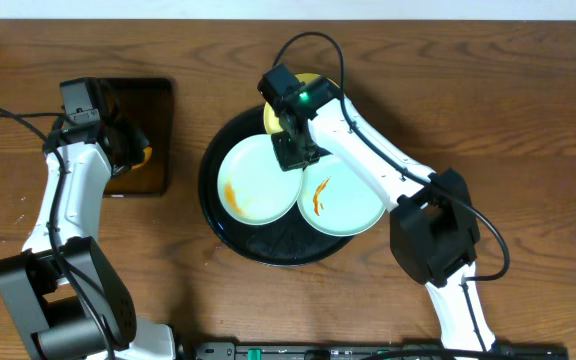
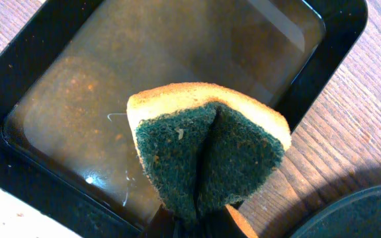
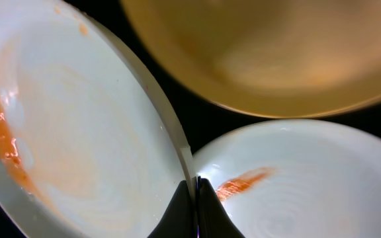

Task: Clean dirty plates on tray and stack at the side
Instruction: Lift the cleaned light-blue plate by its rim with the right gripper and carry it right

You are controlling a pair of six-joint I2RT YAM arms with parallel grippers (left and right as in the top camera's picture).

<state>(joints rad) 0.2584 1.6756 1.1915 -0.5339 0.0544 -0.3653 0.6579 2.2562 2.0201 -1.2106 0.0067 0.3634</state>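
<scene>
The large round black tray [image 1: 216, 215] holds three plates. The left mint plate [image 1: 253, 180] has an orange streak on its left side. The right mint plate [image 1: 348, 205] has a streak near its left. The yellow plate [image 1: 273, 118] lies at the back, mostly hidden under the right arm. My right gripper [image 1: 296, 155] is shut on the right rim of the left mint plate [image 3: 78, 132]; in the right wrist view its fingers [image 3: 196, 192] pinch that rim, beside the other mint plate [image 3: 309, 178] and the yellow plate [image 3: 263, 53]. My left gripper [image 2: 200, 221] is shut on a folded yellow-green sponge [image 2: 207, 155].
A small rectangular black tray [image 1: 153, 110] with brownish liquid [image 2: 144, 73] sits at the left, under the sponge. Bare wooden table lies to the right and front of the round tray. Cables run along the table's front edge.
</scene>
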